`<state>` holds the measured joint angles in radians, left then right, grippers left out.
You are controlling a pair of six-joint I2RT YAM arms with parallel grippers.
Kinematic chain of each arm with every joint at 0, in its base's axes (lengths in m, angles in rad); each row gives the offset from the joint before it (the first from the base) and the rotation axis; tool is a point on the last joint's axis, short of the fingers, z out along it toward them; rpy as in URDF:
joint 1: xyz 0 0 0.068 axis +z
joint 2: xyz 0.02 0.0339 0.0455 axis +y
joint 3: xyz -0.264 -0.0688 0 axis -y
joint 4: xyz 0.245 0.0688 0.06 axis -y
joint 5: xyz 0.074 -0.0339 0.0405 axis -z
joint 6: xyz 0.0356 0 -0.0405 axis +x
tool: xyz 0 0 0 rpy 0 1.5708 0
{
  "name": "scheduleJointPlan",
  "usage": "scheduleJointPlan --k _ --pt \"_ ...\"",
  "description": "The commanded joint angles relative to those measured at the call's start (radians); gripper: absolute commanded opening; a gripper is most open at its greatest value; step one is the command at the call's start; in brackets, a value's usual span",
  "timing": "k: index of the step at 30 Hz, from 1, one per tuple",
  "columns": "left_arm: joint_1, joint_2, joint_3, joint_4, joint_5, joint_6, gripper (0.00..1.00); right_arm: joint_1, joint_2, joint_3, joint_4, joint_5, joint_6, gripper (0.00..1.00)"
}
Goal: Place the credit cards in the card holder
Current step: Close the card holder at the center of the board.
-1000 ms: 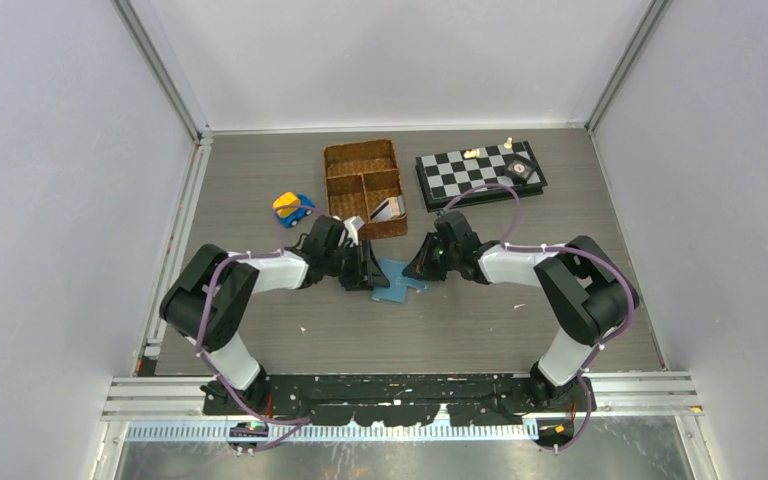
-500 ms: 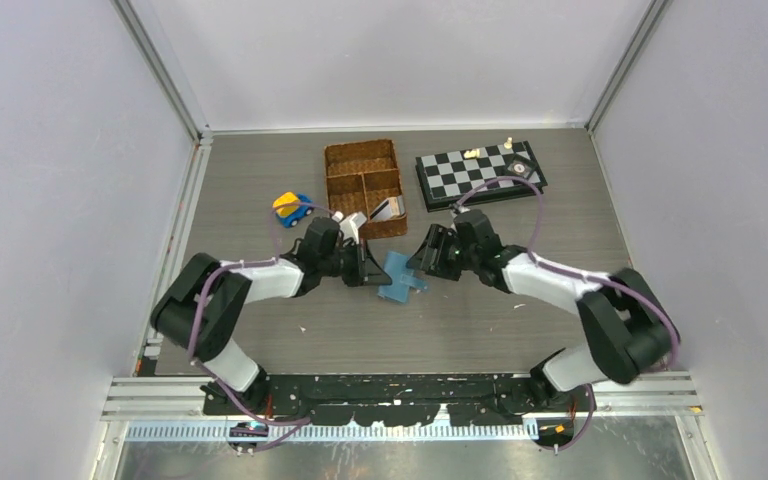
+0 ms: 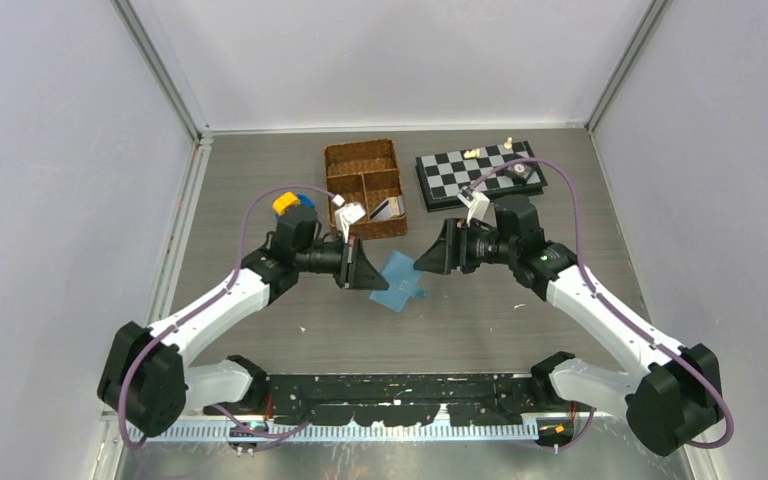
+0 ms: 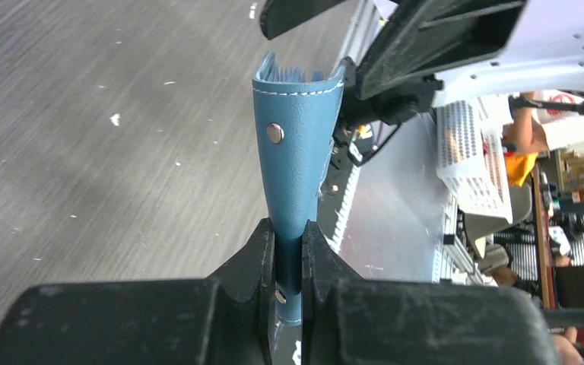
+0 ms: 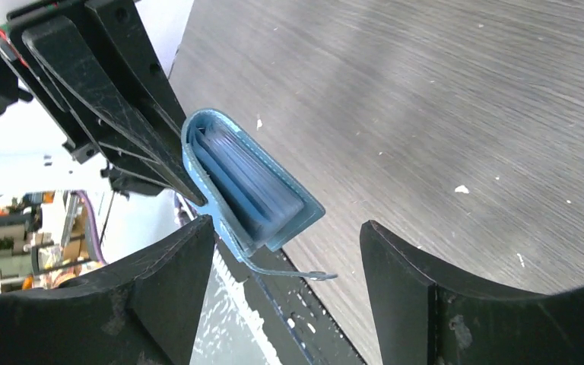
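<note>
Above the middle of the desk, the left hand (image 4: 287,228) is clenched on one end of the card holder (image 4: 296,129), whose long axis runs rightward so its pocket edges face the released, empty right hand (image 3: 432,260) just beside it. The credit cards (image 3: 388,209) lie behind in the basket (image 3: 345,158), about equally near both hands; whether any pocket is filled cannot be told.
</note>
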<state>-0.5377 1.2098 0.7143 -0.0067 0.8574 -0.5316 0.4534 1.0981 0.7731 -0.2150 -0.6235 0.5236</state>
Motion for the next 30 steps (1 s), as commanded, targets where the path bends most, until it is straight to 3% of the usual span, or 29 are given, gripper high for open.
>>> scheduleJointPlan --k 1,5,15,17,20,21,23,25,27,30 --pt "-0.006 -0.09 0.087 -0.16 0.106 0.067 0.0 -0.002 -0.06 0.078 -0.067 -0.138 -0.064 0.75" --pt "-0.012 -0.119 0.113 -0.231 0.121 0.094 0.0 0.005 -0.052 0.089 -0.013 -0.25 -0.009 0.76" --pt "-0.049 -0.129 0.125 -0.243 0.122 0.097 0.0 0.118 0.053 0.143 0.029 -0.294 0.026 0.73" --pt "-0.052 -0.136 0.126 -0.246 0.109 0.101 0.0 0.147 0.079 0.156 0.014 -0.289 0.018 0.62" --pt "-0.052 -0.148 0.13 -0.261 0.049 0.11 0.01 0.162 0.106 0.176 -0.039 -0.266 -0.016 0.31" --pt "-0.052 -0.154 0.133 -0.271 0.019 0.113 0.11 0.164 0.11 0.184 -0.066 -0.246 -0.034 0.2" --pt "-0.05 -0.164 0.152 -0.331 -0.091 0.131 0.43 0.166 0.102 0.202 -0.147 -0.141 -0.087 0.02" --pt "-0.046 -0.169 0.176 -0.422 -0.252 0.154 0.66 0.186 0.083 0.216 -0.22 0.091 -0.156 0.0" --pt "-0.022 -0.175 0.185 -0.487 -0.38 0.152 0.76 0.244 0.064 0.217 -0.257 0.343 -0.234 0.01" --pt "0.054 -0.192 0.167 -0.504 -0.43 0.095 0.81 0.35 0.062 0.201 -0.243 0.695 -0.319 0.01"
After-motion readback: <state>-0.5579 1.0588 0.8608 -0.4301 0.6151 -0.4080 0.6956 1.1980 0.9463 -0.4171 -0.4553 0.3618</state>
